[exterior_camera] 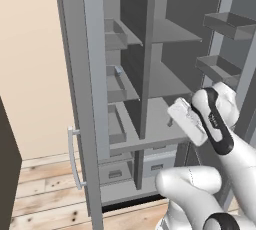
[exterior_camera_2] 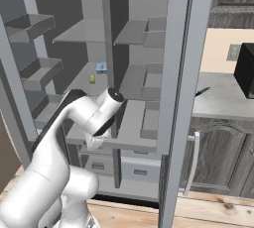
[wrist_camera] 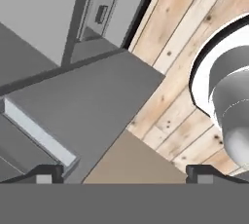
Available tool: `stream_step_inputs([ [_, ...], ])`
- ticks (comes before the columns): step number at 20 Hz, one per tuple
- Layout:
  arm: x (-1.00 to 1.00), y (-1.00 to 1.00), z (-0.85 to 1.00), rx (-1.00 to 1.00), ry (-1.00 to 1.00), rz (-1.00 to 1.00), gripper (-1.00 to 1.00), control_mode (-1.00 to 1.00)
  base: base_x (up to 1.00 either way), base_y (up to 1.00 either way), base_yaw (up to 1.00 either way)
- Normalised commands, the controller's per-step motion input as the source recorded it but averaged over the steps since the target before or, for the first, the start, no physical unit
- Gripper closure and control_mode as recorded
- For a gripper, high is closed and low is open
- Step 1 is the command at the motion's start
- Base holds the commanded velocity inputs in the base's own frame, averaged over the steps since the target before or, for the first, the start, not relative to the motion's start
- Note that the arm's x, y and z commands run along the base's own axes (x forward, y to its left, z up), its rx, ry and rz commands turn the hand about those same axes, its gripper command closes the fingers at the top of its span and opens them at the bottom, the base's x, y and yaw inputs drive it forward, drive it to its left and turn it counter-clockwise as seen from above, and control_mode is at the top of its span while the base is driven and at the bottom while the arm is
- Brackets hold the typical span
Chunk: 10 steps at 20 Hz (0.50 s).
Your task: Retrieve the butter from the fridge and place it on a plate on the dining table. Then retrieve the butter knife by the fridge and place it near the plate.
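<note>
- The fridge (exterior_camera: pixel 150 49) stands with both doors open, grey shelves and drawers inside
- The white arm bends up from the base, its hand turned down in front of the lower shelf
- The gripper (wrist_camera: pixel 124 172) has its two tips far apart, holding nothing
- The butter (exterior_camera_2: pixel 92 78) sits on a middle shelf, beside a small blue thing (exterior_camera_2: pixel 101 68)
- The butter knife (exterior_camera_2: pixel 201 91) lies on the counter (exterior_camera_2: pixel 223 100) right of the fridge

One fridge (exterior_camera_2: pixel 144 73) stands with two doors (exterior_camera: pixel 80 99) open. Inside sit one small yellow item (exterior_camera_2: pixel 92 78) and one blue one (exterior_camera_2: pixel 101 68). One knife (exterior_camera_2: pixel 202 91) lies on one counter (exterior_camera_2: pixel 223 100), beside one black appliance (exterior_camera_2: pixel 246 71).
</note>
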Motion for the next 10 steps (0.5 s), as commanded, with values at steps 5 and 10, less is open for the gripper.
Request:
stream_step_inputs([
  [5, -0.04, -0.42, 0.0, -0.66, -0.41, 0.61, -1.0, -1.0, 0.0, 0.0, 0.0],
  [10, -0.32, -0.07, 0.09, -0.48, -0.32, 0.69, -1.0, -1.0, 0.0, 0.0, 0.0],
])
